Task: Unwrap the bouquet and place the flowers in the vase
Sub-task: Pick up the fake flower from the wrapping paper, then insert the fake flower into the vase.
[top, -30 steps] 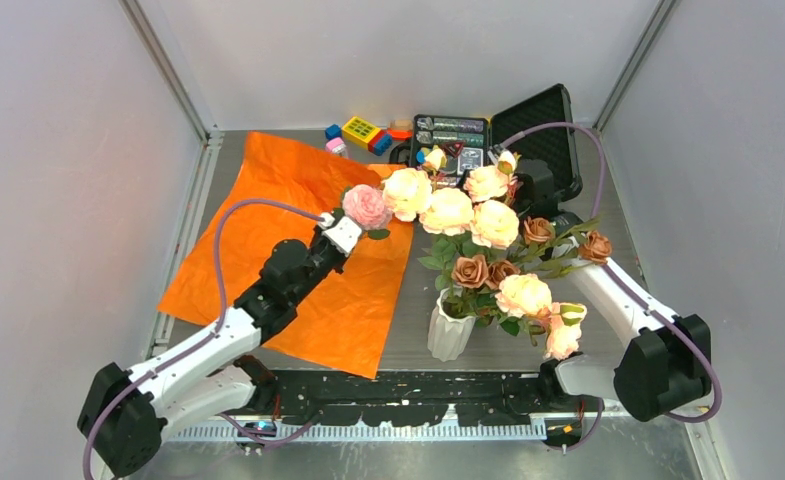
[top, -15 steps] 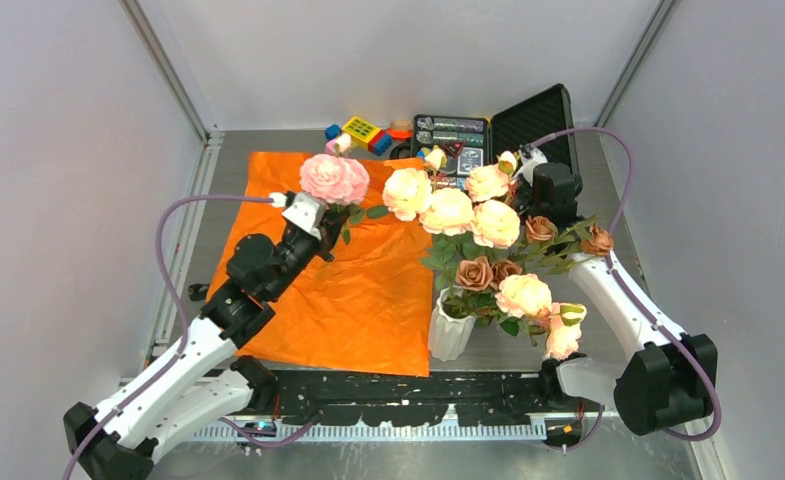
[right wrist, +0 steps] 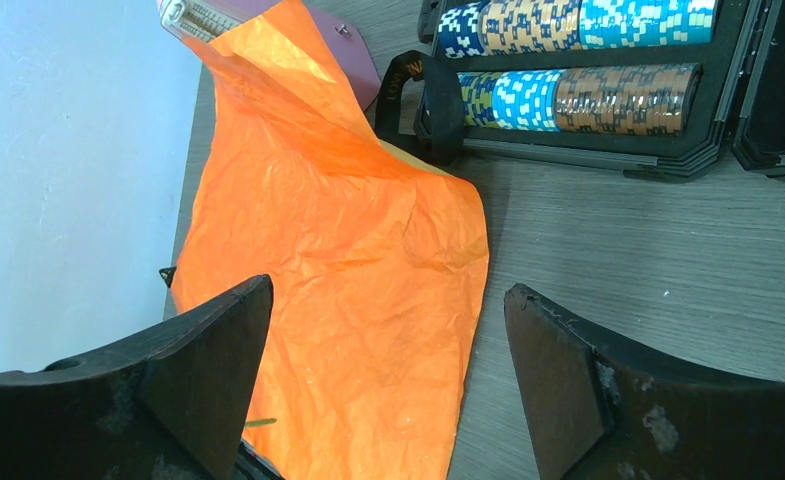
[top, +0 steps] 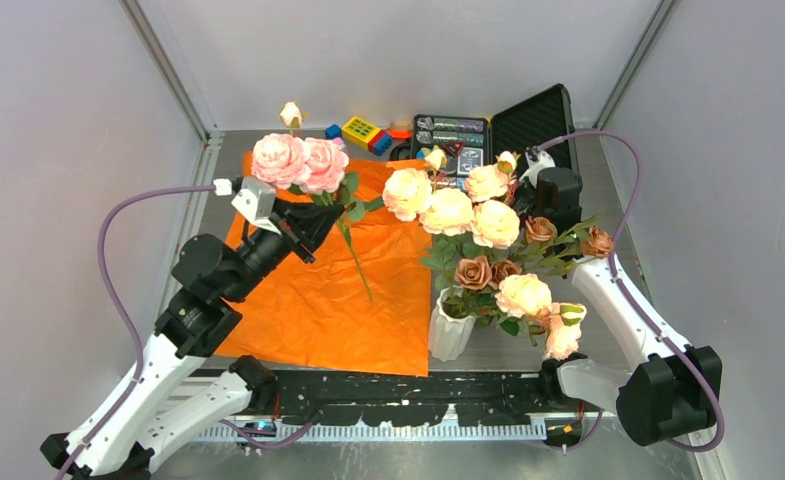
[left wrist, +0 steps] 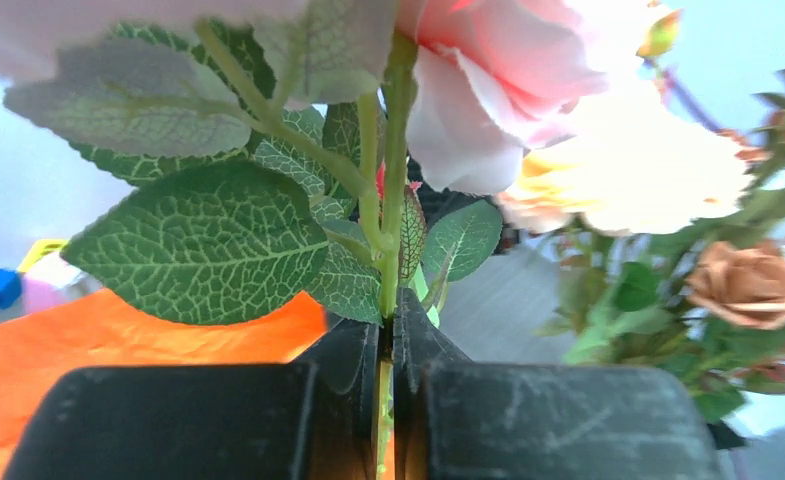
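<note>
From above, the left fingers (top: 306, 222) hold pink roses (top: 298, 162) over the orange paper (top: 308, 305). The vase (top: 450, 335), full of flowers (top: 473, 225), stands by the surface's near edge. Left wrist: fingers clamped on the stem (left wrist: 396, 200). Right wrist: right fingers (right wrist: 198, 350) apart.

A grey desk (top: 416, 310) carried a crinkled sheet of orange paper (top: 318, 300) spread flat at centre left, a white ribbed vase (top: 450, 335) upright just right of the sheet's lower corner, and coloured toy blocks (top: 361, 131) beside an open black chip case (top: 452, 130) along the top edge.
</note>
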Robot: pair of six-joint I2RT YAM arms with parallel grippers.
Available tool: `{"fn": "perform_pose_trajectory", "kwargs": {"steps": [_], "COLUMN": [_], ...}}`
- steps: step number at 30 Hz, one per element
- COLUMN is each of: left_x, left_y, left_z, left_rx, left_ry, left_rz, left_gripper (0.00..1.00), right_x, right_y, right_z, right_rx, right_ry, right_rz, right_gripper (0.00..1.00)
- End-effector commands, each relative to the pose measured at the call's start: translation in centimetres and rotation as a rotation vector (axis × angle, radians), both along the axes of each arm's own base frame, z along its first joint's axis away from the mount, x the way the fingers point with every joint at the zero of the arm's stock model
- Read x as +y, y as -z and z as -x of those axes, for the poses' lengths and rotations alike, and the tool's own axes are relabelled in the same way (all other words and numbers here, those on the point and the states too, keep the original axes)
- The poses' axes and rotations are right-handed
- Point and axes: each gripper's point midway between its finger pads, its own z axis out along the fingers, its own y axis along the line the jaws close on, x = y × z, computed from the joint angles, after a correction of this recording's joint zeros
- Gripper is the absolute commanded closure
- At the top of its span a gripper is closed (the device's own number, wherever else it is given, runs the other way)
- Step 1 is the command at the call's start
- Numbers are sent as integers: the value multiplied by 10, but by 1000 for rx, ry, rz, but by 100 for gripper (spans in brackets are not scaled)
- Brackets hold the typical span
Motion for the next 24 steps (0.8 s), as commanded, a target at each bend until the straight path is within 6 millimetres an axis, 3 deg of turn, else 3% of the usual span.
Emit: {"fn": "perform_pose_trajectory", "kwargs": {"steps": [1, 6, 12, 18, 24], "left_x": [-17, -35, -50, -45, -34], "left_y": [-40, -75, -101, -141, -170], "left_z": [39, 70, 94, 118, 125], "left_rx": [9, -7, -30, -126, -220], "left_ry": [218, 427, 615, 705, 677], "left_rz": [109, 174, 181, 213, 239], "left_gripper": [100, 100, 100, 100, 100], "right_x": [-5, -5, -7, -11, -12], "right_y": [-17, -17, -14, -9, -5], "right_z": [-2, 1, 3, 5, 6], "right_rx": [-73, -72, -77, -72, -67], "right_ry": [14, 8, 8, 20, 21], "right_rz": [6, 8, 23, 52, 59], "right_gripper": [9, 9, 9, 9, 9]}}
